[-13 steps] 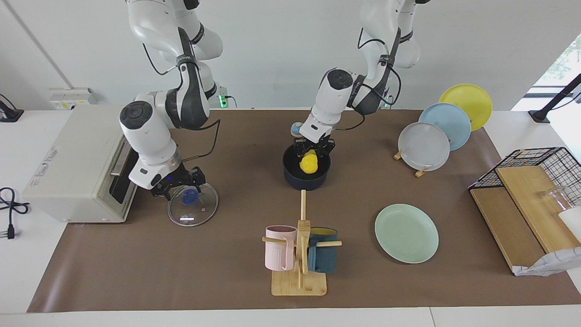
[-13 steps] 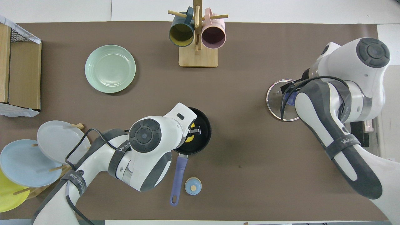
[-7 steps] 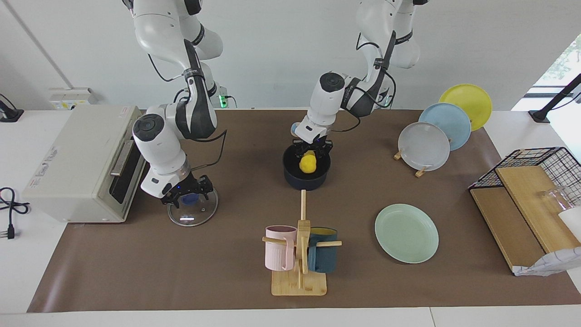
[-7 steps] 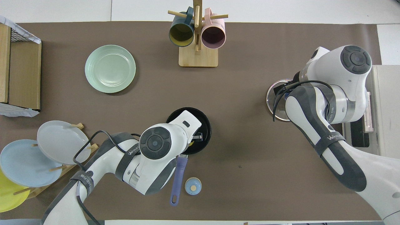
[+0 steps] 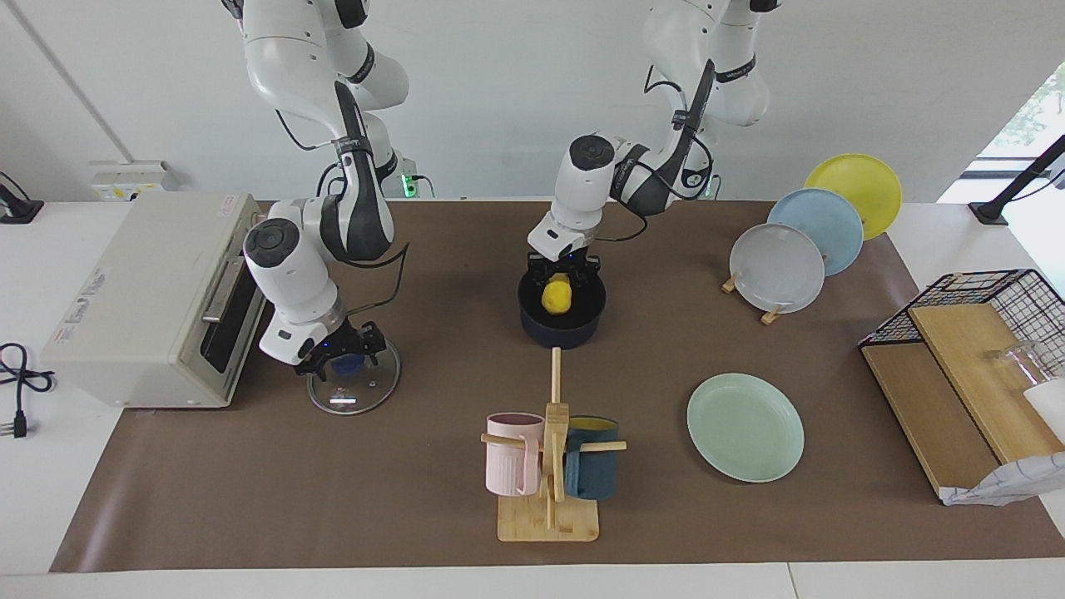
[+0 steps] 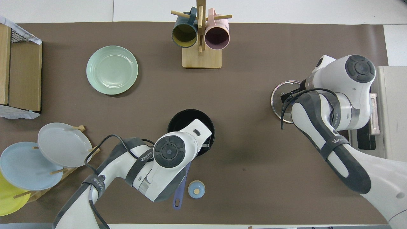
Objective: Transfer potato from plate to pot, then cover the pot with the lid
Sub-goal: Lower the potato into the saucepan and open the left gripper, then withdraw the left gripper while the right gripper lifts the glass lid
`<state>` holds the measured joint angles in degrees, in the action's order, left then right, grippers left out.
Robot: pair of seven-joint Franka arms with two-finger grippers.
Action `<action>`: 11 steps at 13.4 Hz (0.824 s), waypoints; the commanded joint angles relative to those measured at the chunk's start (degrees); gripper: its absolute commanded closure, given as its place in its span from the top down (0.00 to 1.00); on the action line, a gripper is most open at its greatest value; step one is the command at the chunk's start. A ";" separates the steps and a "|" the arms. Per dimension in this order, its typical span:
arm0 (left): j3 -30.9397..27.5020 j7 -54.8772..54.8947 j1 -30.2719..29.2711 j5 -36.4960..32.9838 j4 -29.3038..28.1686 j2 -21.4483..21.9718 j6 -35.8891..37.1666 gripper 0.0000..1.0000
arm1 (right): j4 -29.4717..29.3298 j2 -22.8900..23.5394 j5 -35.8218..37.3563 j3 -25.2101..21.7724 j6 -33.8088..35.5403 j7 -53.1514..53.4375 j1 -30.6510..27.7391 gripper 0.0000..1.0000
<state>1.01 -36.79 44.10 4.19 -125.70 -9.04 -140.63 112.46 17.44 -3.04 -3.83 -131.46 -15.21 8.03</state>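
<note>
The yellow potato (image 5: 556,295) hangs just inside the rim of the dark navy pot (image 5: 562,331), and my left gripper (image 5: 561,281) is shut on it from above. In the overhead view the left hand hides the potato and covers part of the pot (image 6: 186,118). The mint-green plate (image 5: 745,427) lies bare, farther from the robots toward the left arm's end. The glass lid (image 5: 356,393) lies flat on the mat in front of the toaster oven. My right gripper (image 5: 343,356) is down on it, open, with its fingers on either side of the blue knob (image 5: 350,363).
A toaster oven (image 5: 141,299) stands beside the lid at the right arm's end. A mug rack (image 5: 549,470) stands farther out than the pot. A small bell (image 6: 196,189) sits beside the pot's blue handle (image 6: 178,198). Upright plates (image 5: 778,266) and a wire basket (image 5: 982,316) fill the left arm's end.
The left gripper drew back toward the robots over the pot, the potato going with it. The right gripper came down and settled around the lid's knob.
</note>
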 commanded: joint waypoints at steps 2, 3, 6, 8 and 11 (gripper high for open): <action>-1.10 -3.20 2.48 -2.69 -0.87 -0.80 -1.14 0.00 | 1.71 -1.26 -0.91 0.31 -0.02 -2.28 -0.56 0.90; -1.10 -3.20 2.57 -2.69 -0.87 -0.80 -0.97 0.00 | 1.71 -1.26 -0.91 0.31 0.07 -2.63 -0.56 0.88; -1.10 -2.76 2.23 -2.78 -0.34 -0.98 -0.97 0.00 | 1.80 -1.26 -0.91 0.31 0.51 -2.81 -0.56 0.80; -1.45 -2.06 1.61 -3.04 0.10 -0.81 -0.53 0.62 | 1.80 -1.26 -0.91 0.31 0.68 -2.81 -0.56 0.73; -1.45 -0.40 -1.72 -3.04 5.35 0.25 6.38 0.93 | 1.80 -1.27 -0.91 0.31 0.77 -2.81 -0.56 0.69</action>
<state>-0.10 -37.88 44.26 2.63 -124.22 -9.63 -139.82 113.01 17.38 -3.04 -3.82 -131.16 -16.00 8.01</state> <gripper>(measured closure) 0.260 0.295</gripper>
